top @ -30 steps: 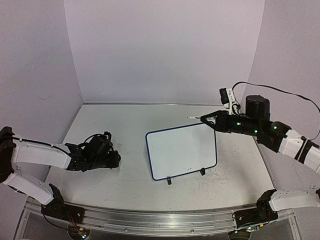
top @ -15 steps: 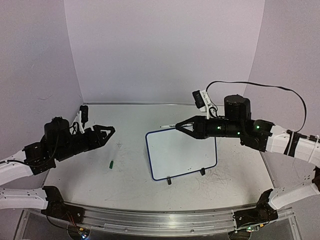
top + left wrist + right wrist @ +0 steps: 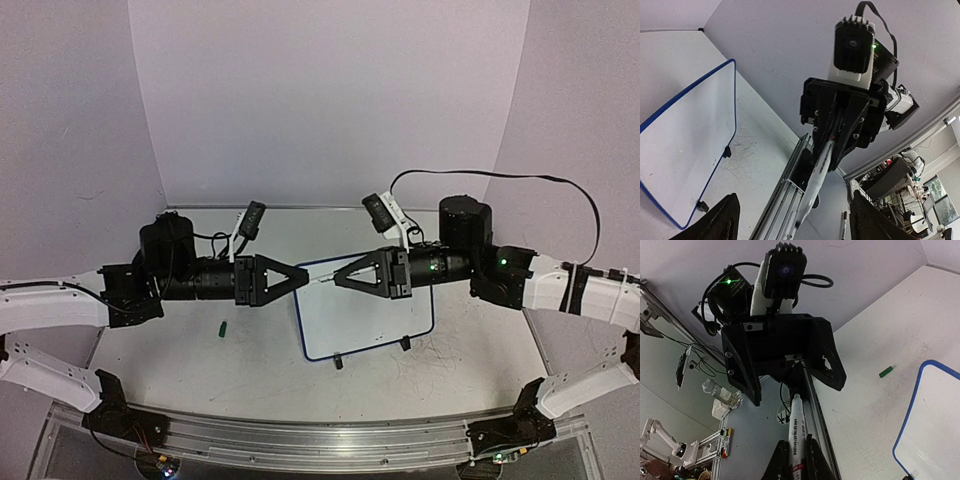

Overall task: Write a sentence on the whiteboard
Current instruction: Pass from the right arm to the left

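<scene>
The whiteboard (image 3: 380, 312) lies on the table right of centre, its white face blank; the sentence is not in view. My right gripper (image 3: 340, 281) hovers above the board's left corner, shut on a white marker (image 3: 322, 281) that points left. My left gripper (image 3: 300, 276) faces it nose to nose, open. In the left wrist view the marker (image 3: 819, 175) reaches down between my open left gripper (image 3: 795, 222), touching neither finger. In the right wrist view my right gripper (image 3: 796, 460) clamps the marker (image 3: 796, 430). A green cap (image 3: 223, 327) lies on the table, left of the board.
A metal rail (image 3: 300, 440) runs along the near table edge. Grey scribble marks (image 3: 430, 355) stain the tabletop right of the board's feet. Pale walls close the back and both sides. The green cap (image 3: 885, 372) and the board's blue rim (image 3: 910, 415) show in the right wrist view.
The left arm rose and both swung toward the centre until the grippers face each other. The left gripper left the green cap on the table and opened wider. The right kept hold of the marker.
</scene>
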Controlling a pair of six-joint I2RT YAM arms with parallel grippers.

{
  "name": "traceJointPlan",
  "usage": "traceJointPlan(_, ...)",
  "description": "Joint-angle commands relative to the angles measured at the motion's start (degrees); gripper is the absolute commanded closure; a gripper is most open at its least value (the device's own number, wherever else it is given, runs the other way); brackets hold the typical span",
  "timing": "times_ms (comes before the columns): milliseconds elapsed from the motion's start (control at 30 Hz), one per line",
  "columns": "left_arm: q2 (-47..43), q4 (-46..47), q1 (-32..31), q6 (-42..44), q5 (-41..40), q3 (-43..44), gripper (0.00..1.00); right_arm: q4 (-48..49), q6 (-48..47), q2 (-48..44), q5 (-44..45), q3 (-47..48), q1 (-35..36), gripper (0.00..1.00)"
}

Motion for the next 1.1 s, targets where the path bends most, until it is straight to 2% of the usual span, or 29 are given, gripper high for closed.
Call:
traceJointPlan(0,2.55,6.99,-0.65,2.42,6.25,4.2,0.28,1.73,-3.22,1.5,-6.43,0.98,0.25,1.0)
traceJointPlan(67,3.02,7.28,-0.67,2.43,6.59,4.15,0.32,1.59,-3.72,1.71,-7.08,1.12,0.22,1.0)
traceJointPlan(200,4.67,7.72,-0.67,1.99,9.84,4.64,0.47,1.17,-4.26,2.45,-7.82,1.53,0.25,1.0)
traceJointPlan(400,6.54,7.98,-1.0,1.85,13.57,3.94,0.48,1.27,-3.6,3.05,-8.4,1.36,0.19,1.0)
traceJointPlan(633,6.71,8.21,-1.31,2.27,15.25,3.38,0.7,1.27,-2.98,3.33,-8.91,1.45,0.19,1.0)
traceJointPlan(933,8.93,8.42,-1.99,2.54,17.22,4.82,0.74,2.05,-1.32,2.3,-8.17,1.05,0.21,1.0)
traceJointPlan(1000,9.07,8.5,-2.36,2.73,17.17,5.01,0.77,2.14,-1.08,2.1,-8.03,0.87,0.2,1.0)
traceJointPlan(1067,9.05,8.66,-2.5,2.91,16.81,5.03,0.85,2.15,-0.96,2.08,-8.27,0.72,0.2,1.0)
